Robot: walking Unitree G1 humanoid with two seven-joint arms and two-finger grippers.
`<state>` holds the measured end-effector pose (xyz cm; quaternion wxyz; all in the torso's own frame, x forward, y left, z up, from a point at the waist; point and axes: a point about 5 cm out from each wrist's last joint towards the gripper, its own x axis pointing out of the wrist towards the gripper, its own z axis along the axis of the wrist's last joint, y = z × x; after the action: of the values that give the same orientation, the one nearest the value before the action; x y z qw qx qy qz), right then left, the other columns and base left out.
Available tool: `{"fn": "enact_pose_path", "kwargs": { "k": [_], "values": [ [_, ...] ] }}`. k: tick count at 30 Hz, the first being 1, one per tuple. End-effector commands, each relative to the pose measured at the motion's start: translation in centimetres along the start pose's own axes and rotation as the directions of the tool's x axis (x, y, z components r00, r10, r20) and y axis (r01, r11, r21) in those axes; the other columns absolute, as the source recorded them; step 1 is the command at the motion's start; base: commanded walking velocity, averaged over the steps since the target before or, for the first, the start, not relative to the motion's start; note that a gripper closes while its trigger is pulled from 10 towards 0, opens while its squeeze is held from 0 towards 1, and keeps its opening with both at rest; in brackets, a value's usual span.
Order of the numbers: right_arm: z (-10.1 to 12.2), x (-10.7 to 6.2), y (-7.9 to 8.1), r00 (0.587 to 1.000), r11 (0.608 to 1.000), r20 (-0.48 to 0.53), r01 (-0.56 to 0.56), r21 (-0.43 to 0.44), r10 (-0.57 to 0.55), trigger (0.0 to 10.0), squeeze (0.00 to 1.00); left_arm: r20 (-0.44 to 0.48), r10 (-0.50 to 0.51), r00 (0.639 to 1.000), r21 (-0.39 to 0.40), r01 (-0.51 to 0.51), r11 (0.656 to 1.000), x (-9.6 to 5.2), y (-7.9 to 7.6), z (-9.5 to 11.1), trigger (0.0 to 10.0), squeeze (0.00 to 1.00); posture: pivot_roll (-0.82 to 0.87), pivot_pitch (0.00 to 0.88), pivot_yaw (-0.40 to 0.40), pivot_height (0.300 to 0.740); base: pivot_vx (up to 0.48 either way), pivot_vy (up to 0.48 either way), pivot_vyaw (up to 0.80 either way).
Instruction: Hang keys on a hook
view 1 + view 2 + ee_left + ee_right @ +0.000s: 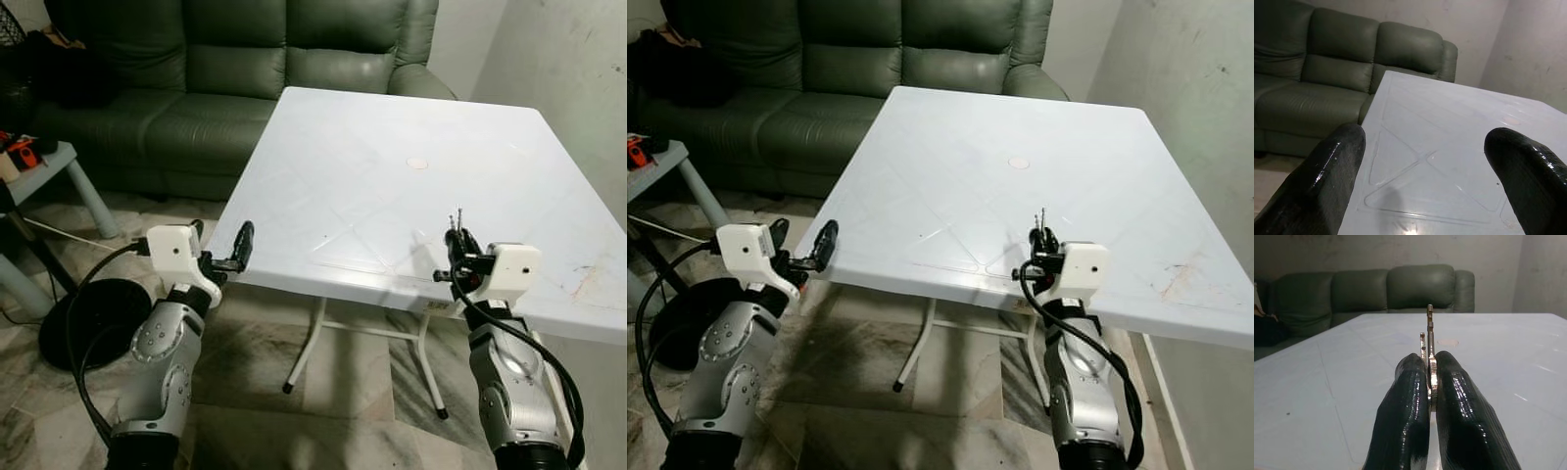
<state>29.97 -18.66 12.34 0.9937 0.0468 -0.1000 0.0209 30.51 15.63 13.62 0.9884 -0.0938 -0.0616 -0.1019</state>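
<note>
Pinching thin metal keys (1429,340), right gripper (1430,382) hovers over smooth white table (392,196); left gripper (1425,161) gapes.

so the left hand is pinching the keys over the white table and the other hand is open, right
Not quite: the right hand pinches the keys over the white table, as the right wrist view shows. The left hand is the open one, at the table's near corner.

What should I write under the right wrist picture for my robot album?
The right gripper pinches the keys upright over a white table, with a green sofa behind.
</note>
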Motion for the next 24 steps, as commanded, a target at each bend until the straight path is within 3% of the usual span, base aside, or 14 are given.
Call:
{"fn": "enact_pose_path", "kwargs": {
  "k": [1,11,24],
  "values": [
    [0.34,0.30,-0.08,1.000,1.000,0.018,0.017,0.005,-0.017,10.0,0.00,-0.003,-0.017,1.000,0.006,0.017,1.000,0.39,-0.03,0.09,10.0,0.00,-0.03,0.000,0.000,0.715,0.000,0.000,0.00],
    [-0.21,0.46,-0.23,0.999,1.000,-0.032,0.029,-0.005,-0.029,10.0,0.00,-0.008,0.006,1.000,0.004,-0.006,1.000,0.29,0.12,-0.31,10.0,0.00,-0.03,0.000,-0.010,0.715,0.000,0.000,0.00],
    [-0.09,1.28,-0.03,0.999,1.000,-0.040,0.028,0.006,-0.028,10.0,0.00,-0.008,0.024,1.000,-0.003,-0.025,1.000,0.52,0.07,-0.49,10.0,0.00,-0.02,0.000,-0.023,0.715,0.000,0.000,-0.75]
  ]
}}
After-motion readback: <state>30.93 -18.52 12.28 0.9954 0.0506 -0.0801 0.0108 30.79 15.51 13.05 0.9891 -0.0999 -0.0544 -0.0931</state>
